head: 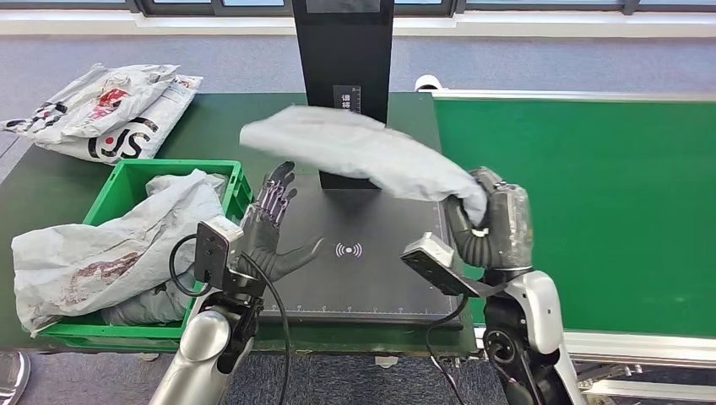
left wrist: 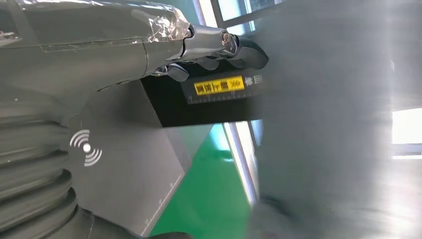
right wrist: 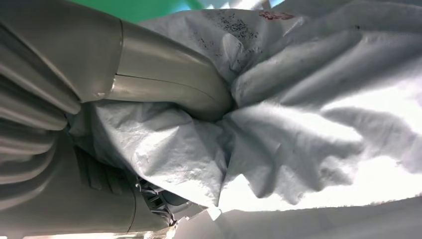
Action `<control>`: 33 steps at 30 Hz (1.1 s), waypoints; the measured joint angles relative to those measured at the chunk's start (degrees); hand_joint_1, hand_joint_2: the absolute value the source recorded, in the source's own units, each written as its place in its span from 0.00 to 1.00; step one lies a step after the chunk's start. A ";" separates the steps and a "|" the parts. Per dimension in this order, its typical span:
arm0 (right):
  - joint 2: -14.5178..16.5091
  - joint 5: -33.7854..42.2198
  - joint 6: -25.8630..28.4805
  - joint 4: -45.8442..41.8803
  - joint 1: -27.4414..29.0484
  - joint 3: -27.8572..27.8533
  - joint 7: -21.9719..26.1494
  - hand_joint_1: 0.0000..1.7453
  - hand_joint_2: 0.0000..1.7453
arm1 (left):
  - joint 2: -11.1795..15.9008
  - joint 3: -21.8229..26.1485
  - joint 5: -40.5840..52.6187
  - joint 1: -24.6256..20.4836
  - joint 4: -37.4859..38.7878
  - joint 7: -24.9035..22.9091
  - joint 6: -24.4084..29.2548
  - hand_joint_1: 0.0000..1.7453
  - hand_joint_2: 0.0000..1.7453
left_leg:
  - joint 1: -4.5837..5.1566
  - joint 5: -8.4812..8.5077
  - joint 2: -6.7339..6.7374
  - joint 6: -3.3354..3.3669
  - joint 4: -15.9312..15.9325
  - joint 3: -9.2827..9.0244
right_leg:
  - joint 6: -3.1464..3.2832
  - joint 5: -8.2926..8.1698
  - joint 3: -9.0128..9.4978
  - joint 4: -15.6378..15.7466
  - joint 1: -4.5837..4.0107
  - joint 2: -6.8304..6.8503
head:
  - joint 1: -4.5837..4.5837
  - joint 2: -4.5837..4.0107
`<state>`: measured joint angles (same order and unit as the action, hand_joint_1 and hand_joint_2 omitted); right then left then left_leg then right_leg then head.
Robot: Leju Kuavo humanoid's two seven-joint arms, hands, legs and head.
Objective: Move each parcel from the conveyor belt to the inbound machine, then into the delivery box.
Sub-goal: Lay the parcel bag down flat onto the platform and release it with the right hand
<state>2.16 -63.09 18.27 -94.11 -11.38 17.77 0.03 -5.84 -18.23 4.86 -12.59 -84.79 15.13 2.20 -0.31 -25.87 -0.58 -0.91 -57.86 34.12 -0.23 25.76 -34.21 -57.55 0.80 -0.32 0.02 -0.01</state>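
Parcel (head: 363,152), a grey bag, hangs above the black scanner plate (head: 371,278), its long axis running from the right hand (head: 494,215), which grips one end, toward the green bin (head: 127,173). Left hand (head: 270,224) spreads its fingers, holding nothing.

Parcel (head: 363,152) crinkled matt grey plastic film; crate (head: 127,173) glossy green plastic

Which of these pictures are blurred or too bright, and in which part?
Head view: evenly lit and sharp but for the moving parcel, which is blurred. Left wrist view: the grey parcel is a smear, with window glare at one edge. Right wrist view: the parcel's wrinkles are sharp near the right hand, but its far part is washed out white.
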 joint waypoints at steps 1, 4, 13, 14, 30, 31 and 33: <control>-0.35 -0.14 -1.35 0.91 -0.29 0.91 -0.55 1.00 1.00 | 0.18 0.15 -0.12 -0.11 0.12 0.09 0.01 0.00 1.00 | -0.01 0.00 -0.02 0.00 0.00 0.01 | 0.00 0.00 0.00 0.00 0.01 0.01 | 0.00 0.00; -1.11 -0.18 -3.17 3.20 -1.05 2.60 -1.32 1.00 1.00 | 0.73 0.28 -0.27 -0.32 0.35 0.27 0.04 0.00 1.00 | 0.00 0.01 -0.06 0.01 0.00 0.03 | 0.00 0.00 0.00 0.00 0.03 0.03 | 0.00 -0.01; -2.96 -0.63 -7.42 12.05 -5.02 4.90 -3.81 1.00 1.00 | 1.94 0.63 -0.62 -0.51 0.15 0.50 0.93 0.00 1.00 | 0.01 0.01 -0.10 0.03 -0.01 0.05 | -0.01 0.00 0.00 0.01 0.04 0.05 | 0.00 -0.01; -3.08 -0.67 -7.41 13.09 -5.34 4.99 -3.87 1.00 1.00 | 2.04 0.67 -0.65 -0.50 0.11 0.50 0.96 0.00 1.00 | 0.01 0.01 -0.11 0.03 -0.01 0.05 | -0.01 0.00 0.00 0.01 0.04 0.06 | 0.00 -0.01; -4.56 -4.79 -10.27 29.52 -8.56 5.29 -8.19 0.53 1.00 | 2.75 1.25 -1.15 -1.82 0.01 -0.02 1.43 0.00 1.00 | 0.00 0.01 -0.12 0.03 -0.01 0.04 | -0.01 0.00 0.00 0.01 0.04 0.05 | 0.00 0.00; -4.61 -4.26 -10.39 30.05 -8.57 5.29 -7.92 0.28 1.00 | 2.79 1.25 -1.16 -1.85 0.01 -0.03 1.43 0.00 1.00 | 0.00 0.01 -0.12 0.03 -0.01 0.04 | -0.01 0.00 -0.01 0.01 0.04 0.05 | 0.00 0.00; -4.72 -2.58 -10.72 30.91 -8.58 5.29 -7.09 0.00 1.00 | 2.88 1.25 -1.19 -1.88 0.01 -0.03 1.44 0.00 1.00 | 0.00 0.01 -0.11 0.03 -0.01 0.04 | -0.01 0.00 -0.01 0.01 0.04 0.05 | 0.00 0.00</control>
<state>-2.56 -65.67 7.55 -63.20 -19.96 23.06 -7.07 -2.96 -16.98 3.67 -14.47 -84.78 15.10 3.63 -0.31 -25.85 -0.70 -0.88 -57.87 34.16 -0.23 25.76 -34.22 -57.54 0.84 -0.27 0.02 -0.01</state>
